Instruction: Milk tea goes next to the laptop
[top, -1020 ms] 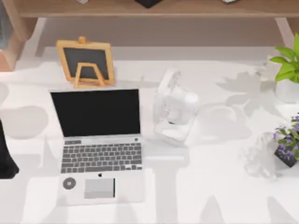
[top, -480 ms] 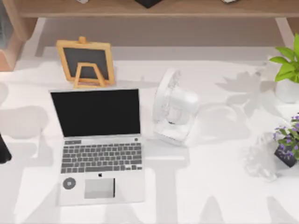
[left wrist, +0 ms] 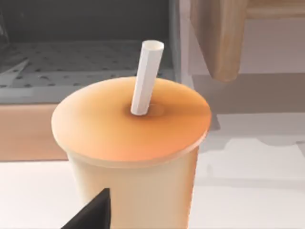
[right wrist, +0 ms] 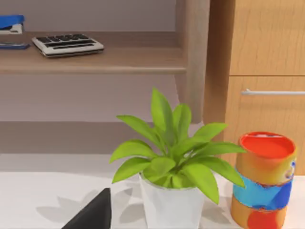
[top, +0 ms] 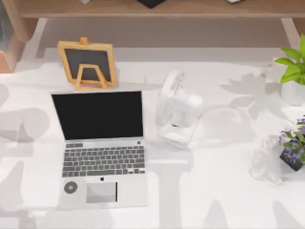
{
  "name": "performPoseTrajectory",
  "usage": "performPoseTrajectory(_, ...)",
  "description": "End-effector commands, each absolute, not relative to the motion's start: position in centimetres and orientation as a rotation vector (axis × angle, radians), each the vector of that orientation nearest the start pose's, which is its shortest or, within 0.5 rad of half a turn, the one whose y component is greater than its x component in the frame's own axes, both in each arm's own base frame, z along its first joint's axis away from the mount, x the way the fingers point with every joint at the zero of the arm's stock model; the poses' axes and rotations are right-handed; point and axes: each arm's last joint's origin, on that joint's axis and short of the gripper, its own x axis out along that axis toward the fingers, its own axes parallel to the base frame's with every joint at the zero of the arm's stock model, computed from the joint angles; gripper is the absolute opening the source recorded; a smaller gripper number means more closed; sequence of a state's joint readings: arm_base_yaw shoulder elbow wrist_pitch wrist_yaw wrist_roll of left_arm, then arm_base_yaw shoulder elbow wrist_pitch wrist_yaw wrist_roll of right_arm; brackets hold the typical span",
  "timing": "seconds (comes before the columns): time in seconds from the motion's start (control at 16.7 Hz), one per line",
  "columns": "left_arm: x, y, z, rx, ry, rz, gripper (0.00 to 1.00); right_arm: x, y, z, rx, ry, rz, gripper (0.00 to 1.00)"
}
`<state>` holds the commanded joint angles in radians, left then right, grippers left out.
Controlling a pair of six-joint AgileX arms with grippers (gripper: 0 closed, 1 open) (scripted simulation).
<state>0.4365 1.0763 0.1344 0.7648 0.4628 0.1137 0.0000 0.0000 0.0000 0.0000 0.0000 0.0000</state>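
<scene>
- While the left wrist view looks down its own arm, the milk tea (left wrist: 131,148) sits right in front of that camera, upright, tan-orange top facing up and a short pale straw (left wrist: 146,76) poking out of the middle, leaning slightly.
- One dark fingertip of the left gripper (left wrist: 90,214) shows just beside the cup's pale wall, low on its near side; whether it touches the cup I cannot tell, and I cannot tell how far the fingers are spread or whether they hold anything.
- Behind the cup there is a wooden ledge with a dark perforated panel above it.
- Over to the top view: the laptop (top: 101,148) lies open on the left half of the white table (top: 224,191), black screen up, grey keyboard and trackpad toward the near edge, round grey sticker by the trackpad.
- Just beyond the laptop stands the wood-framed small chalkboard (top: 88,63), and to the laptop's right, near but apart, the white desk fan (top: 177,110).
- At the table's right edge sit a green potted plant (top: 291,71) and a purple-flowered plant (top: 294,145).
- On the right wrist view, a dark fingertip of the right gripper (right wrist: 93,214) is in frame, its opening impossible to judge, pointing toward a leafy plant in a white pot with an orange and blue can (right wrist: 263,179) beside it and a calculator (right wrist: 66,44) up on a shelf.
</scene>
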Motion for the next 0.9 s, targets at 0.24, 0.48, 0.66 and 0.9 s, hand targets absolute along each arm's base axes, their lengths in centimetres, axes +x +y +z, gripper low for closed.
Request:
performPoseTrajectory(0.24,18.7,9.3,13.1,0.005,0.189,-0.030,1.00,10.6,-0.1,16.0,0.000,0.000,0.000,1.00)
performPoseTrajectory(0.48,18.9,10.7,11.9,-0.008,0.199,-0.027,1.00,10.6,-0.1,16.0,0.000,0.000,0.000,1.00)
performPoseTrajectory(0.66,18.9,10.7,11.9,-0.008,0.199,-0.027,1.00,10.6,-0.1,16.0,0.000,0.000,0.000,1.00)
performPoseTrajectory(0.9,19.3,10.7,11.9,-0.008,0.198,-0.028,1.00,10.6,-0.1,16.0,0.000,0.000,0.000,1.00)
